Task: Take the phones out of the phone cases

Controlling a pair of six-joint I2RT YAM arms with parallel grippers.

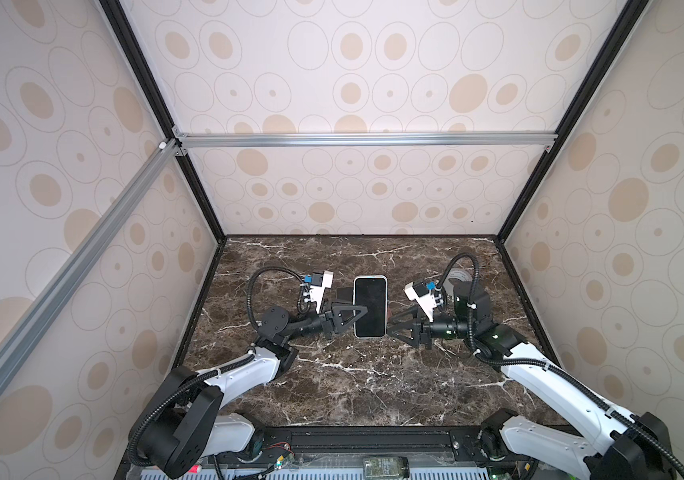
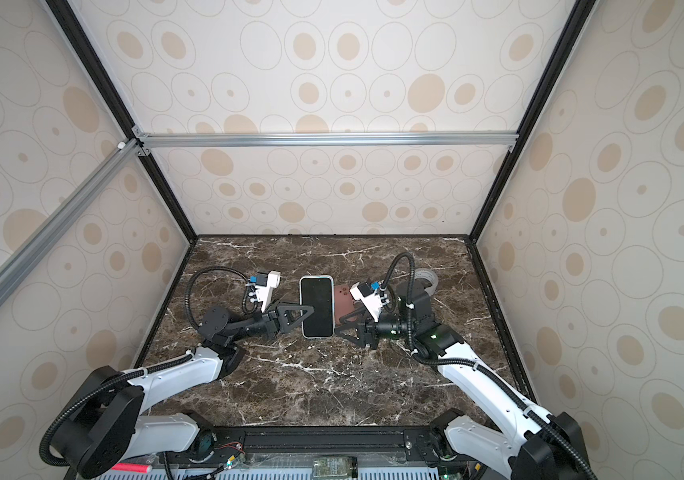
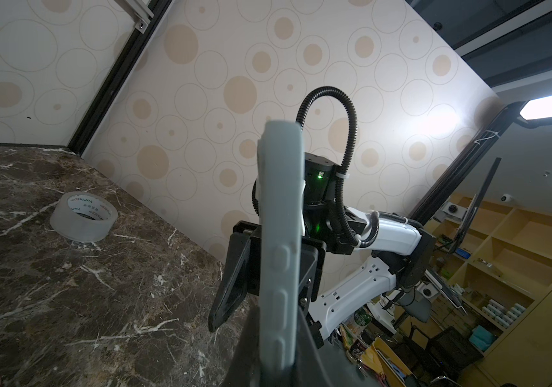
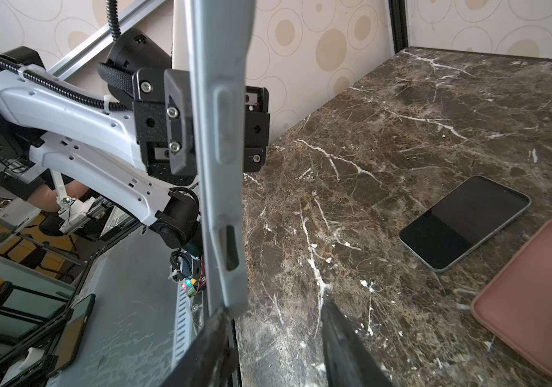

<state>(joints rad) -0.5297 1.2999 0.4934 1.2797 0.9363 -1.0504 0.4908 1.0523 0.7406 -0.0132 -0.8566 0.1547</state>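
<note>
The left gripper (image 1: 363, 309) is pinched tight on one long side of the pale phone case (image 3: 279, 234) and holds it up off the brown table (image 1: 352, 382). The phone (image 1: 370, 306) sits inside, dark screen up. The right gripper (image 1: 391, 326) is at the other long side, its jaws partly open just short of the edge, not squeezing. Behind lie a second phone (image 4: 465, 222), a pink case (image 4: 532, 298) and a tape roll (image 3: 83, 217).

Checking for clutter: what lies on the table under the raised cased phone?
A bare phone and a pink case lie there, side by side. From above, the cased phone hides most of both.
</note>
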